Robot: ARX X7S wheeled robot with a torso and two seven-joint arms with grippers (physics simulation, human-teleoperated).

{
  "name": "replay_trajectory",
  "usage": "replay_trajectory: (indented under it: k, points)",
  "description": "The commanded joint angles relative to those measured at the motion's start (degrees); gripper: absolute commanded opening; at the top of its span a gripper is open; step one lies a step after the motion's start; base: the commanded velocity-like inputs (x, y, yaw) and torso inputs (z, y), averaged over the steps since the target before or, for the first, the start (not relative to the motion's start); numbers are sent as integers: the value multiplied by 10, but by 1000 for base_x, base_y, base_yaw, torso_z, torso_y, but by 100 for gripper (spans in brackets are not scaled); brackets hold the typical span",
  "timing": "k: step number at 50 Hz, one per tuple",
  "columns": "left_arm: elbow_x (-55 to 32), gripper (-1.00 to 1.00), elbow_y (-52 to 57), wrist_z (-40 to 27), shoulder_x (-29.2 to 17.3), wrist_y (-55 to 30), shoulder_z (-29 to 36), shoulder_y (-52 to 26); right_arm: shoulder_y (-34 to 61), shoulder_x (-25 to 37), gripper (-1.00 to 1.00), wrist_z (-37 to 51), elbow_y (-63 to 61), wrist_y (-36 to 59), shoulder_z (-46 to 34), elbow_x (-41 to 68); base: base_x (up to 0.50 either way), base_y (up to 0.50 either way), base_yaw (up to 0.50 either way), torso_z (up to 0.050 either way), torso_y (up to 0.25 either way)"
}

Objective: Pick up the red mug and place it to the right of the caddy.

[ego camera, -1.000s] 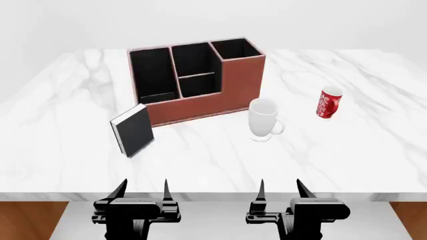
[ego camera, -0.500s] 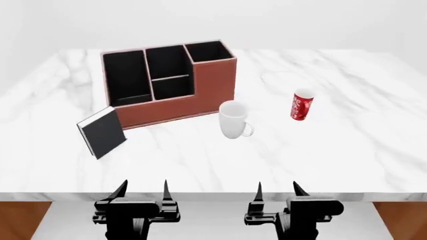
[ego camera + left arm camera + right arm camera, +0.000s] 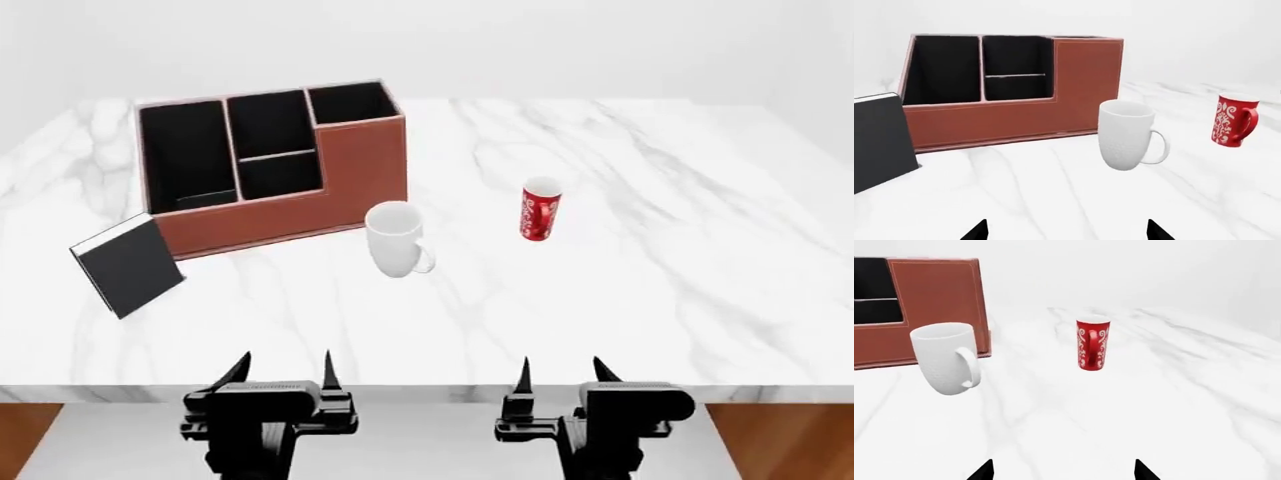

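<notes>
The red mug [image 3: 539, 210] with white swirls stands upright on the marble table, right of the white mug; it also shows in the left wrist view [image 3: 1234, 120] and the right wrist view [image 3: 1092, 342]. The reddish-brown caddy [image 3: 300, 200] with black compartments stands at the back left; it shows in the left wrist view [image 3: 1074, 90] and the right wrist view [image 3: 937, 310]. My left gripper [image 3: 284, 370] and right gripper [image 3: 561, 372] are both open and empty, at the table's near edge, well short of the red mug.
A plain white footed mug [image 3: 396, 240] stands just in front of the caddy's right end. A small black book [image 3: 128, 265] leans at the caddy's left front. The marble table [image 3: 694, 260] has a near edge by my grippers.
The whole scene has shifted left in the head view, so the view has turned or moved right. Both grippers stay low at the near edge, open.
</notes>
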Motion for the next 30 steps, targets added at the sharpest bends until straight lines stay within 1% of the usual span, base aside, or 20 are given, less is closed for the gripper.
replay_trajectory:
  k: [1, 3, 5, 8, 15, 30]
  points:
    - [-48, 100, 254, -29, -34, -254, -7, -36, 21, 19, 100, 20, -135, 146, -11, 6, 0, 0, 0, 0, 0]
    - [-85, 100, 313, -26, -42, -334, -23, -61, 30, 24, 100, 18, -166, 180, -8, 16, 0, 0, 0, 0, 0]
    - [-85, 100, 354, -41, -52, -382, -28, -87, 35, 27, 100, 24, -189, 183, 2, 19, 0, 0, 0, 0, 0]
    - [-101, 100, 375, -44, -54, -414, -44, -100, 35, 32, 100, 23, -207, 199, 10, 29, 0, 0, 0, 0, 0]
    - [-103, 100, 361, -42, -56, -397, -47, -93, 28, 35, 100, 23, -213, 191, 13, 38, 9, 0, 0, 0, 0]
    - [-107, 100, 359, -46, -63, -403, -41, -97, 30, 41, 100, 25, -208, 189, 8, 47, 498, 0, 0, 0, 0]
